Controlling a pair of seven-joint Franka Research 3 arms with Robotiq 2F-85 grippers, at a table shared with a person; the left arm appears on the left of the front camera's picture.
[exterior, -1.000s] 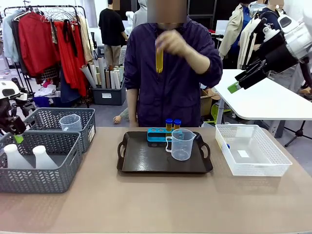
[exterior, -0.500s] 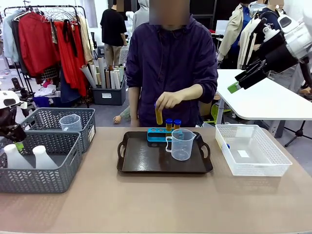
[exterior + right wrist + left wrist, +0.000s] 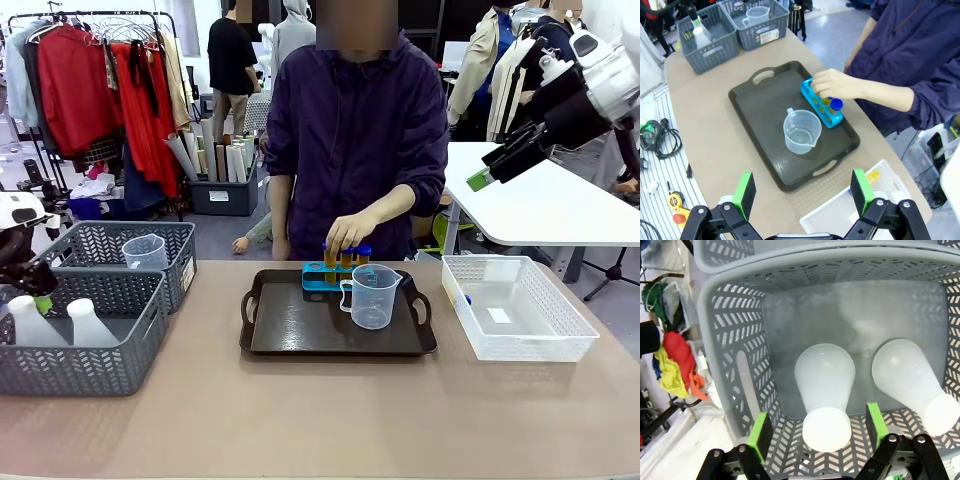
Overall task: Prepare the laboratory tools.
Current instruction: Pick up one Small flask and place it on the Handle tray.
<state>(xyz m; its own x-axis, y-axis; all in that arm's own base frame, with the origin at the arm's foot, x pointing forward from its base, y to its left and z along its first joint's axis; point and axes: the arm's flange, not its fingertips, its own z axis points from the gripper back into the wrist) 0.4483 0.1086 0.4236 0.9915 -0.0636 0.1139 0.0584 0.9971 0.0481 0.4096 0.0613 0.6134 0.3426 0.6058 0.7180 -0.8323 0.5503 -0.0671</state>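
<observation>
A clear handled beaker (image 3: 372, 295) stands on the dark tray (image 3: 300, 335), in front of a blue rack (image 3: 320, 276) with blue-capped amber tubes (image 3: 354, 254). The person's hand (image 3: 347, 232) sets one tube into the rack. Another tube (image 3: 871, 176) lies in the white lattice basket (image 3: 530, 335). Two white conical flasks (image 3: 825, 375) (image 3: 905, 375) stand in the near grey basket (image 3: 90, 365). My left gripper (image 3: 817, 432) hangs open just above them, its pads either side of the left flask's neck. My right gripper (image 3: 480, 180) is open, high at the right.
A second beaker (image 3: 146, 251) sits in the rear grey basket (image 3: 180, 265). The white lattice basket stands right of the tray. A white table (image 3: 560, 205) lies behind at the right. Bare tabletop (image 3: 320, 420) spreads along the front.
The person's hand came down from chest height and brought the amber tube into the blue rack. My left gripper dropped slightly toward the flasks. The right arm stayed still.
</observation>
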